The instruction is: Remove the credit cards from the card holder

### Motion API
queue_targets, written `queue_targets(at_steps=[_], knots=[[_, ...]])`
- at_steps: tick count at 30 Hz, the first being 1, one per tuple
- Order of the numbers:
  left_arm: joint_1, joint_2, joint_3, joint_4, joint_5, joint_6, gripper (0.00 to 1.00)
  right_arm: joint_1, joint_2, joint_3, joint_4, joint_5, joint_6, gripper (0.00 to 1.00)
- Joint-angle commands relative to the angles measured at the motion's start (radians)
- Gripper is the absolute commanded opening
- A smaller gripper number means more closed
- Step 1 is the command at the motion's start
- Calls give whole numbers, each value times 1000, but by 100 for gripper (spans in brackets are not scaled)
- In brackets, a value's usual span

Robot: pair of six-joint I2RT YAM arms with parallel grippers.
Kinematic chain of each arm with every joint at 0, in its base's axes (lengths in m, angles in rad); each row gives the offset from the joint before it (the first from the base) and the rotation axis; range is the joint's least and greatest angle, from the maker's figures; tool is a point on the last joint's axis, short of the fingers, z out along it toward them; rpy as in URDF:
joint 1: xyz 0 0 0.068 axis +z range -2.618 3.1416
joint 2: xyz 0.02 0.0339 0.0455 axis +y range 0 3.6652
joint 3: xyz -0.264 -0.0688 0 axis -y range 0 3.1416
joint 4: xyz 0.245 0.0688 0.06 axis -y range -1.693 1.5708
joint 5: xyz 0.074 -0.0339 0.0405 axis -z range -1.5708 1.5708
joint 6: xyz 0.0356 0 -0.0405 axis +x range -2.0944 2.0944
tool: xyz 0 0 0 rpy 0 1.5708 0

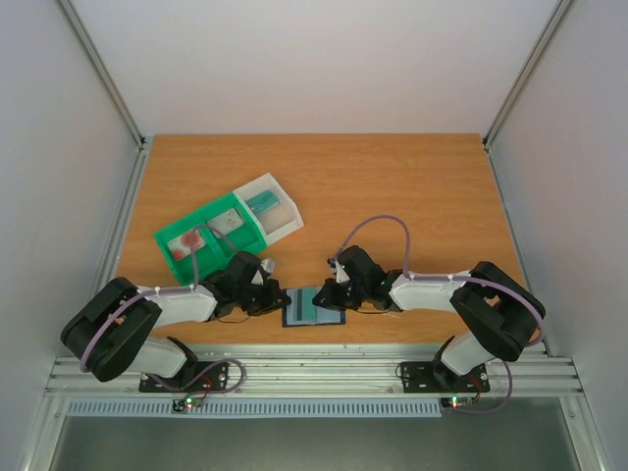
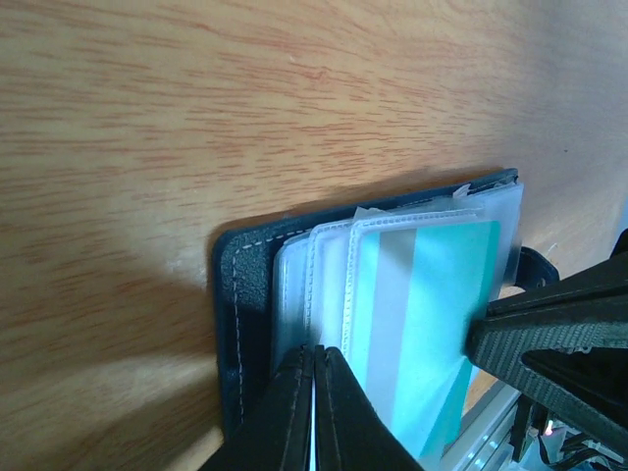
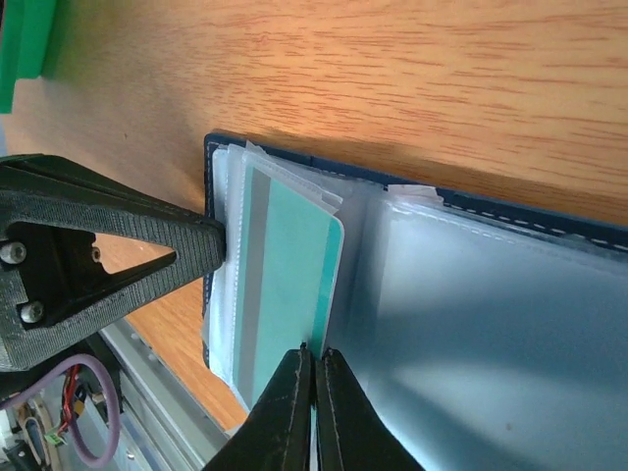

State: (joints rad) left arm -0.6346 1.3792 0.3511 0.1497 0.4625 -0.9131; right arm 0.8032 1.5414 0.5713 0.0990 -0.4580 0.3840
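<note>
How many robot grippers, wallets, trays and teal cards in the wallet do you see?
Grippers: 2, the left gripper and the right gripper
Card holder: 1
Green-and-white tray: 1
Teal card in the holder: 1
Total: 5

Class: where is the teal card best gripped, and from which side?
Pinch the teal card by its bare long edge facing the fold of the card holder, coming from that side. That edge and a rounded corner stick out of the clear sleeve; plastic seems to cover the rest.
</note>
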Motion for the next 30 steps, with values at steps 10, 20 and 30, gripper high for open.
queue_targets(at_steps=[10, 20, 30], knots=[[-3, 42, -14, 0, -38, 6, 5, -26, -26, -54, 78, -21, 38, 8], [-3, 42, -20, 7, -39, 3, 5, -26, -29, -58, 77, -10, 26, 1], [-3, 44, -29, 17, -38, -2, 6, -26, 11, -61, 123, -28, 42, 11]])
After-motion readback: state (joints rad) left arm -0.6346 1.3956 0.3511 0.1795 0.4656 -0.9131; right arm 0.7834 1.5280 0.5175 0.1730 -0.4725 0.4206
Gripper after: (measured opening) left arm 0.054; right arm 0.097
